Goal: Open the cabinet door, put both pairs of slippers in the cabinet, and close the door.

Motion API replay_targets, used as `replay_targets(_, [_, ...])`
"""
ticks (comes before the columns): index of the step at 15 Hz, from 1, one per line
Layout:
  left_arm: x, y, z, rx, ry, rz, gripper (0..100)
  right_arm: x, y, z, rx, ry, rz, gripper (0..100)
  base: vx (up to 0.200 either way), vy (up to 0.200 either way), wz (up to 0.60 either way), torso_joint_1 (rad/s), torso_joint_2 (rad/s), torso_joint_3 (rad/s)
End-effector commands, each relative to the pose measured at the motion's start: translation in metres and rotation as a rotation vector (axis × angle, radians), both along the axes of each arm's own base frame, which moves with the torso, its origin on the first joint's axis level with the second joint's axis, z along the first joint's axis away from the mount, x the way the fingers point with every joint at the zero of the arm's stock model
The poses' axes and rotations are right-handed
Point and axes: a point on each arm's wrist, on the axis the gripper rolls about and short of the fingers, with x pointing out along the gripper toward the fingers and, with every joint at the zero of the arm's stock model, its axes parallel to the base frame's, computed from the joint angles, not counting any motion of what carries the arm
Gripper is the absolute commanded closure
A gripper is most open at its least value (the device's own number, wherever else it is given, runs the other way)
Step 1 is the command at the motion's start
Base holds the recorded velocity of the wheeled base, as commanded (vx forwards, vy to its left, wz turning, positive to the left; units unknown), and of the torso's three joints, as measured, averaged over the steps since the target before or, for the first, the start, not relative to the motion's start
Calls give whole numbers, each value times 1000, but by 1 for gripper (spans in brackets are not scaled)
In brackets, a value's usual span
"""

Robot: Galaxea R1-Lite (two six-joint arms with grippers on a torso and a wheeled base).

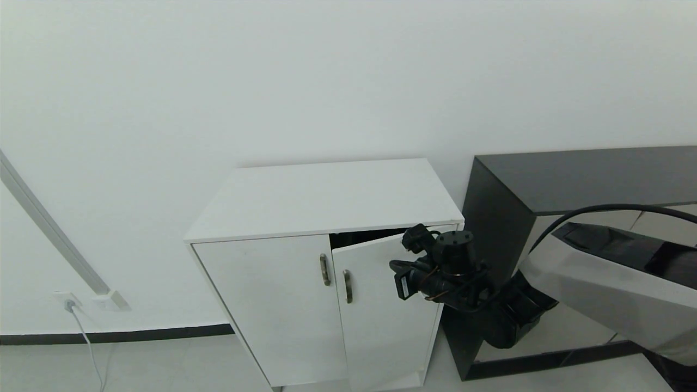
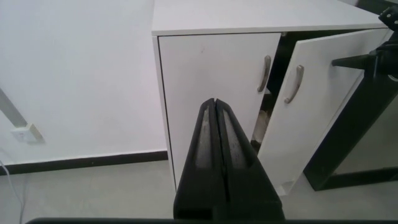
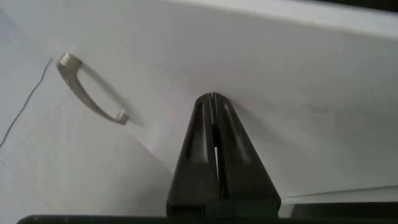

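One cabinet door [image 1: 384, 321] ajar, narrow gap [image 1: 365, 238], right gripper [image 3: 213, 98] at its face.

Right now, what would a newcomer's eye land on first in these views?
First, the white cabinet: its right door stands ajar, with a dark gap at the top, while the left door is shut. Next, the right gripper, jaws shut, is close up at that door's outer face, a little way from its handle. A glossy black table stands to the cabinet's right.
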Motion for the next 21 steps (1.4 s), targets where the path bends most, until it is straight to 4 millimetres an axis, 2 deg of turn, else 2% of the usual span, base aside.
replay_targets(1, [0,0,0,0,0,0,100,3,0,-2,0,0,-4,100,0,0,0,0,0,0])
replay_targets(8, [0,0,0,-2,0,2,100,18,0,-2,6,-9,-22,100,0,0,0,0,0,0])
replay_targets(21, [0,0,0,-2,2,2,100,30,-2,4,14,-22,-41,100,0,0,0,0,0,0])
